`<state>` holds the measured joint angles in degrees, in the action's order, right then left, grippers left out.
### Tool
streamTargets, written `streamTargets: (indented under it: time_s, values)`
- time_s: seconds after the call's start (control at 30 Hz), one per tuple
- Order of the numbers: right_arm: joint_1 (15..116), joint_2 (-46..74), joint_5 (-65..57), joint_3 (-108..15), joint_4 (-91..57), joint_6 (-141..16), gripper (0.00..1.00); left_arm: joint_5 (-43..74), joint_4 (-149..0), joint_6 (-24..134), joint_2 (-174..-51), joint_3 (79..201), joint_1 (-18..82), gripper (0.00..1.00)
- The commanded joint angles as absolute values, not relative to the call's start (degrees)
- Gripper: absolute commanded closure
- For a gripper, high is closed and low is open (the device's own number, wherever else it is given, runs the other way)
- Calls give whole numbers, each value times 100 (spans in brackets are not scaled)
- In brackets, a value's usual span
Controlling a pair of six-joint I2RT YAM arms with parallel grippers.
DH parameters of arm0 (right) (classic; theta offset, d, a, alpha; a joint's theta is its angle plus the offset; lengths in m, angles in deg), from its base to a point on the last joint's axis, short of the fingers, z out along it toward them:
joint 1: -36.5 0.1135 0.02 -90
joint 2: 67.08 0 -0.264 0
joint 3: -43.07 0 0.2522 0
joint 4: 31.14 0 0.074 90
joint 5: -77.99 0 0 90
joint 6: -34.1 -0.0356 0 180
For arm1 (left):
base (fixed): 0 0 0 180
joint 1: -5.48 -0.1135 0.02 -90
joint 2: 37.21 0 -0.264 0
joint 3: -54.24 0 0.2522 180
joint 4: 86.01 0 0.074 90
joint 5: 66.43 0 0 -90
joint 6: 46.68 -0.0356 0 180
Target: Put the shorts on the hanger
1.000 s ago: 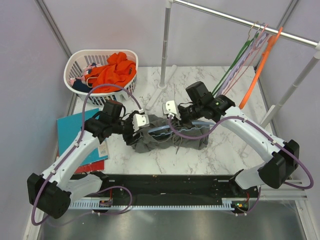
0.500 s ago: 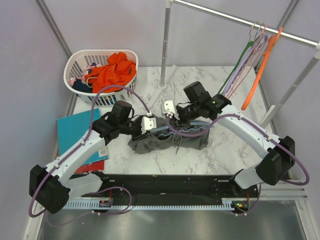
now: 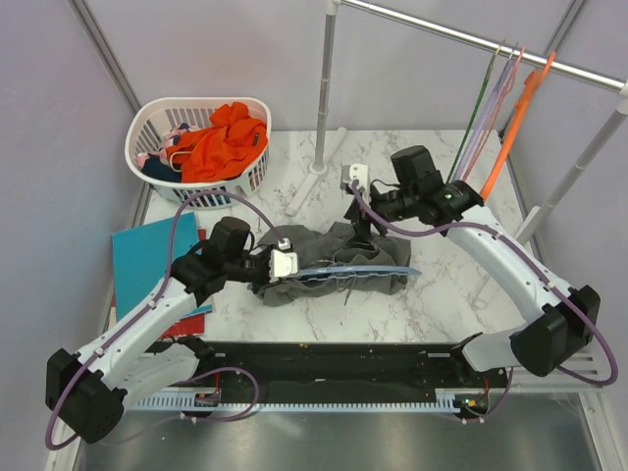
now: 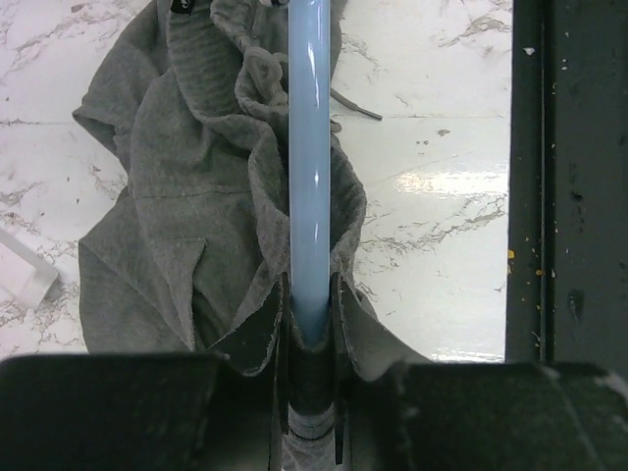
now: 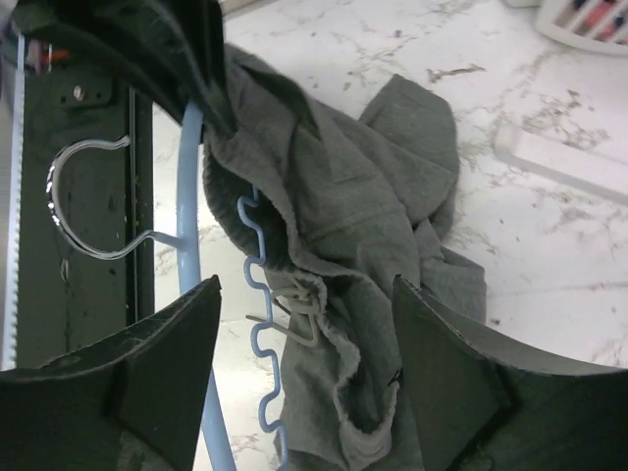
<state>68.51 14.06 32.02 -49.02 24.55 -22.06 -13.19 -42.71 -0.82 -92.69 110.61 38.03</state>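
The dark grey shorts lie crumpled on the marble table, threaded over one arm of the light-blue hanger. My left gripper is shut on the hanger's straight bar, with grey fabric bunched on both sides of its jaws. My right gripper hovers open just behind and above the shorts, holding nothing. In the right wrist view the hanger's wavy bar shows between the spread fingers, beside the shorts and their drawstring, and the metal hook further left.
A white basket with an orange garment stands at the back left. A teal book lies at the left. The rack's pole rises behind, and green, lavender and orange hangers hang on its rail. A black rail runs along the near edge.
My right gripper has opened, let go and drawn back to the right, away from the shorts. My left gripper has closed on the hanger's bar and shifted slightly nearer.
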Motion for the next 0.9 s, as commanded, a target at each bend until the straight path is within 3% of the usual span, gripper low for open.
streamTargets:
  time_s: [0.0,0.53,0.87]
  values:
    - [6499,929,3335,-4821,2032,-3568,21,-1774,-4466,-545,-9074,11063,3817,98]
    - [6454,2141,647,-4549,2850,-3077,41,-1924,-4334,-845,-8994,11098,3896,98]
    - [6454,2520,442,-4145,2805,-2682,46,-1704,-4202,-503,-8687,10975,3905,98]
